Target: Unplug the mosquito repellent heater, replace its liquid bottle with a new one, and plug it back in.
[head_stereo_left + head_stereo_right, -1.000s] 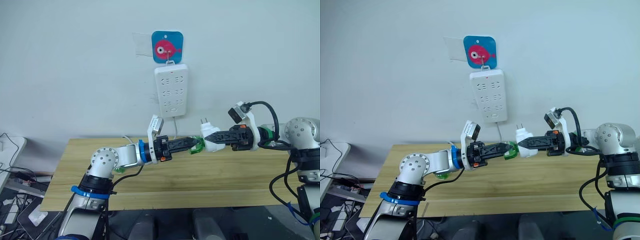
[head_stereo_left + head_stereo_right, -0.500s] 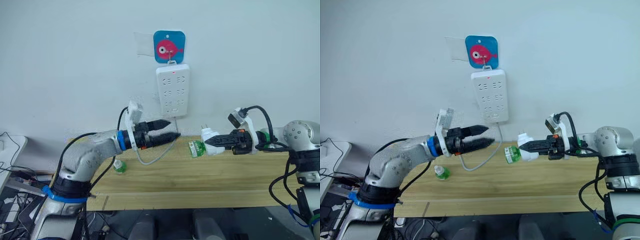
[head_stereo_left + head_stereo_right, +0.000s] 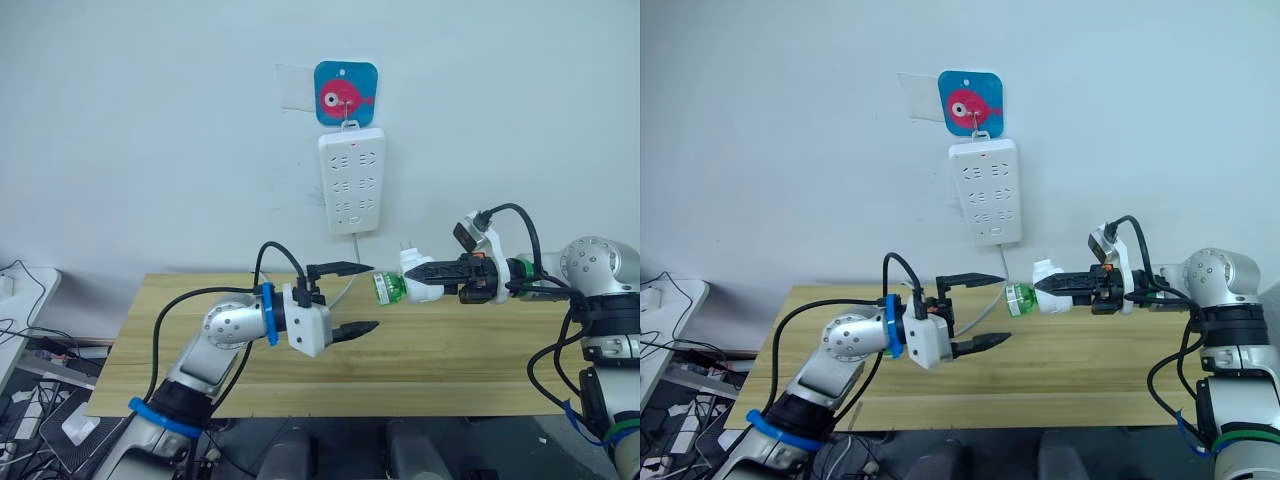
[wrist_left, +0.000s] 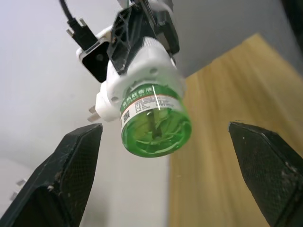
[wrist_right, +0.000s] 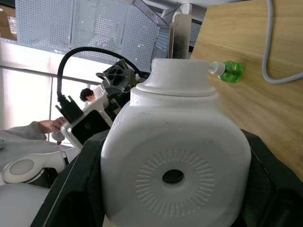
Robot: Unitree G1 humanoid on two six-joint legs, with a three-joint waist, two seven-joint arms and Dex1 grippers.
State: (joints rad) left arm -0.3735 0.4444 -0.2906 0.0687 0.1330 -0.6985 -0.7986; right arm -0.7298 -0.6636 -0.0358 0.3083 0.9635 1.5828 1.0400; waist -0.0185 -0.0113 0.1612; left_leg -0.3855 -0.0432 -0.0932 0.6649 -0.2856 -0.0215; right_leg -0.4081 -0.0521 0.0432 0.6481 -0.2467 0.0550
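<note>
Your right gripper (image 3: 412, 271) is clamped on the small white rounded plastic mosquito repellent heater (image 3: 417, 279), holding it in the air above the far edge of the light wooden table (image 3: 450, 370), below and a little to the right of the tall white multi-socket power strip (image 3: 352, 181) that hangs on the pale wall under a blue square hook plate with a pink fish (image 3: 345, 93). The heater lies sideways, its two metal plug prongs (image 3: 406, 246) pointing up and its green translucent liquid bottle (image 3: 386, 287) sticking out toward your left arm. In the left wrist view you look straight at the bottle's round green base (image 4: 156, 131), with the white heater body (image 4: 137, 71) behind it. Your left gripper (image 3: 352, 298) is spread wide apart and grasps nothing: one black finger (image 3: 340, 268) reaches just beside the bottle at about its height, the other (image 3: 352, 328) sits lower, over the tabletop. A grey cable (image 3: 352, 262) hangs from the power strip down behind the gripper. In the right wrist view a second small green bottle with a white neck (image 5: 227, 71) stands on the wood, apart from both grippers.
</note>
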